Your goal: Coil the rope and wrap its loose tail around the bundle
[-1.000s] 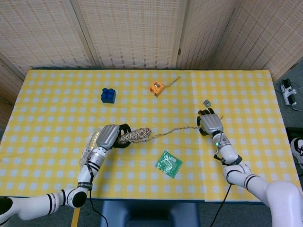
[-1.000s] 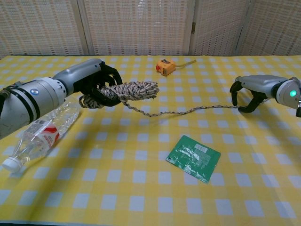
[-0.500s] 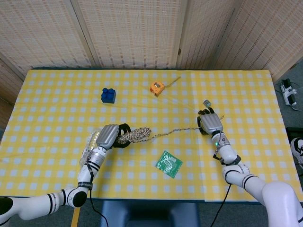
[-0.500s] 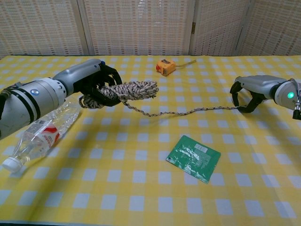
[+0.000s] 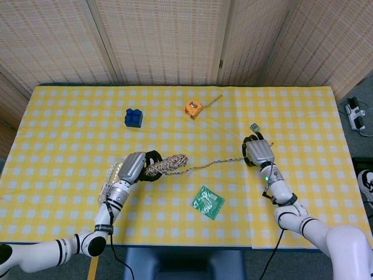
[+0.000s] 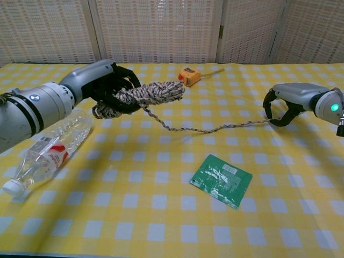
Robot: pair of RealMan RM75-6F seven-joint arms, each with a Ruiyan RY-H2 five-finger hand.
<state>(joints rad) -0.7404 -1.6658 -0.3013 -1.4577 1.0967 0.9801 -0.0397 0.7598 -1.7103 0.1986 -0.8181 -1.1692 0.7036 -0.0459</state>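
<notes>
- Chest view: the left hand (image 6: 110, 86) has its dark fingers closed around the coiled rope bundle (image 6: 150, 94), holding it above the yellow checked table (image 6: 161, 215); the bundle sits a little higher than a second ago and its free end tilts up
- the rope's loose tail (image 6: 204, 128) runs from the bundle across to the right hand (image 6: 287, 102), whose fingers curl down over the tail's far end; the pinch itself is hidden under the hand, and the tail lies on the cloth
- a clear plastic bottle (image 6: 45, 150) lies on its side beneath the left forearm; what it contains cannot be made out, and in the head view it is mostly hidden by the arm
- a green packet (image 6: 221, 180) lies flat near the front; an orange tape measure (image 6: 189, 75) lies toward the back; the blue block (image 5: 133, 117) shows only in the head view
</notes>
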